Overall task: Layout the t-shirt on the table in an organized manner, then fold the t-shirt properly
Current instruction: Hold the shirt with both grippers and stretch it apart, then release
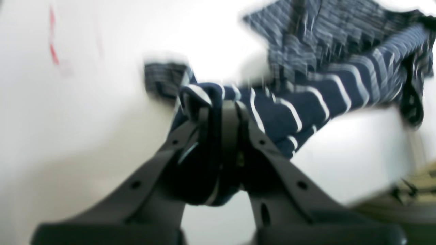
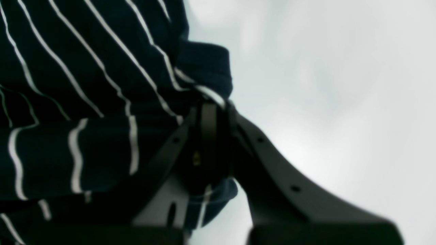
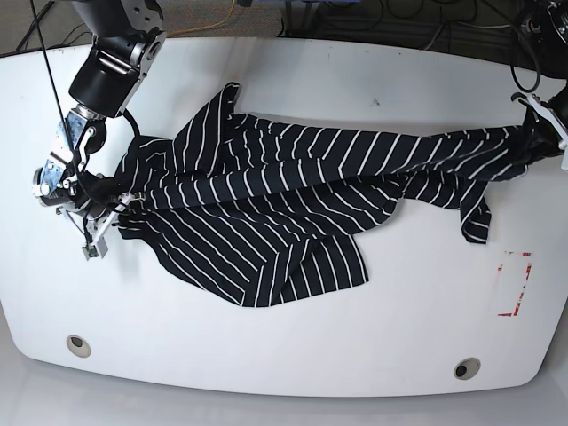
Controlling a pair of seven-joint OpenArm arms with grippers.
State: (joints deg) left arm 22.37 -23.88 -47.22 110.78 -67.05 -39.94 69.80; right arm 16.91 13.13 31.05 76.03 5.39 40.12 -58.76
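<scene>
Base view, one t-shirt (image 3: 275, 209) stretched across table (image 3: 284, 355), two sets of fingers, left (image 3: 535, 133) and right (image 3: 114, 213), each clamped on it

A wide white smooth counter (image 3: 293, 355) with rounded corners fills nearly the whole overhead view. Two small round metal grommets sit near its front edge, one toward the left (image 3: 78, 345) and one toward the right (image 3: 466, 367). A small rectangle outlined in red tape (image 3: 515, 284) is marked on the surface near the right edge. A few tiny dark specks (image 3: 374, 102) dot the far part of the surface. Beyond the far edge lies a strip of dull grey-brown carpeted floor (image 3: 204, 13), crossed by a thin yellow cable (image 3: 232, 12) and a tangle of black cables (image 3: 399, 22). The light is bright and even, with only soft shadows.
</scene>
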